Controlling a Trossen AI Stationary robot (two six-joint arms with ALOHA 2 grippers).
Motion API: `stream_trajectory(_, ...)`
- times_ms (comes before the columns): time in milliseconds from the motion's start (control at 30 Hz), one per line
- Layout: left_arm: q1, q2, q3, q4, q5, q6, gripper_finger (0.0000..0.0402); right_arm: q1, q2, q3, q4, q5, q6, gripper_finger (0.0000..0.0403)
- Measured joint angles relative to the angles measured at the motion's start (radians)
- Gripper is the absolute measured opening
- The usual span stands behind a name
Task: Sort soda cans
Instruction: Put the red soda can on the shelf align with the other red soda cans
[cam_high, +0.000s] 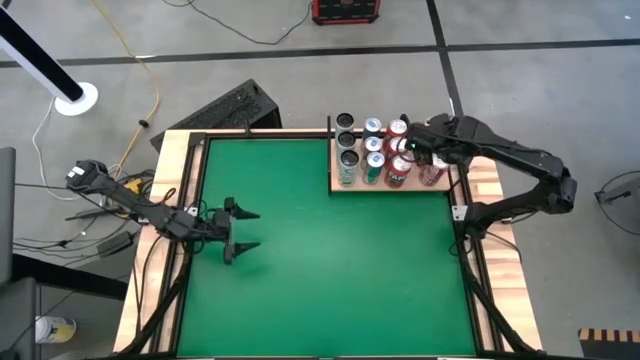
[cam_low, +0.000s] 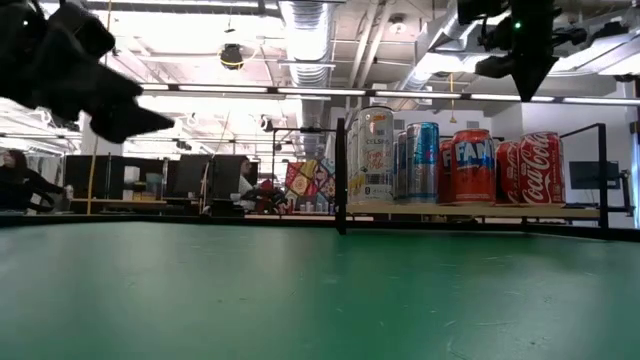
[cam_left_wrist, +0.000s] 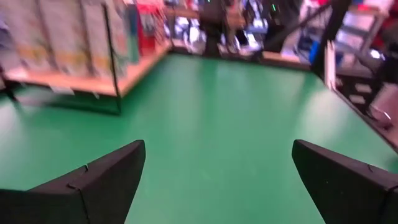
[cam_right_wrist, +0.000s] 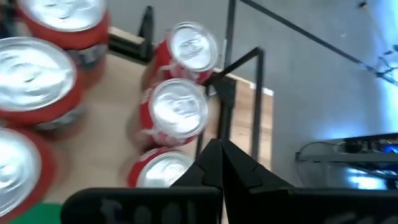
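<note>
Several soda cans (cam_high: 375, 155) stand upright in rows on a wooden tray (cam_high: 440, 187) at the table's far right. There are pale, teal and red ones (cam_low: 470, 165), and dark-topped ones at the left end. My right gripper (cam_low: 525, 75) hangs shut above the red cans (cam_right_wrist: 180, 109), clear of their tops, near the tray's right rail. My left gripper (cam_high: 256, 228) is open over the green mat at the table's left. It points level toward the right, with nothing between its fingers (cam_left_wrist: 112, 174).
A thin black frame (cam_low: 341, 175) rims the tray, with a post at its left corner. The green mat (cam_high: 340, 270) stretches wide between the two arms. A wooden border (cam_high: 165, 190) edges the table. A black case (cam_high: 235, 108) lies on the floor beyond the far edge.
</note>
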Motion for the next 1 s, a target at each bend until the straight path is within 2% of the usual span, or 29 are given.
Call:
stream_trajectory(200, 0.053, 0.0, 0.007, 0.06, -0.023, 0.06, 0.0392, -0.099, 0.009, -0.006, 0.009, 0.013, -0.073, 0.0019)
stream_trajectory(300, 0.097, 0.0, 0.026, 0.054, 0.019, 0.059, 0.0392, -0.134, 0.016, -0.006, 0.013, 0.009, -0.112, 0.0019)
stream_trajectory(500, 0.217, 0.0, 0.108, -0.058, 0.117, 0.095, 0.0392, -0.144, 0.016, -0.006, 0.069, -0.06, -0.184, 0.0022)
stream_trajectory(633, 0.302, 0.0, 0.151, -0.138, 0.127, 0.139, 0.0392, -0.144, 0.015, -0.006, 0.112, -0.072, -0.24, 0.0021)
stream_trajectory(800, 0.442, 0.0, 0.161, -0.127, 0.126, 0.183, 0.0392, -0.144, 0.015, -0.006, 0.155, -0.075, -0.322, 0.0021)
stream_trajectory(1000, 0.651, 0.0, 0.161, -0.116, 0.175, 0.123, 0.0392, -0.133, 0.015, -0.007, 0.157, -0.077, -0.388, 0.0022)
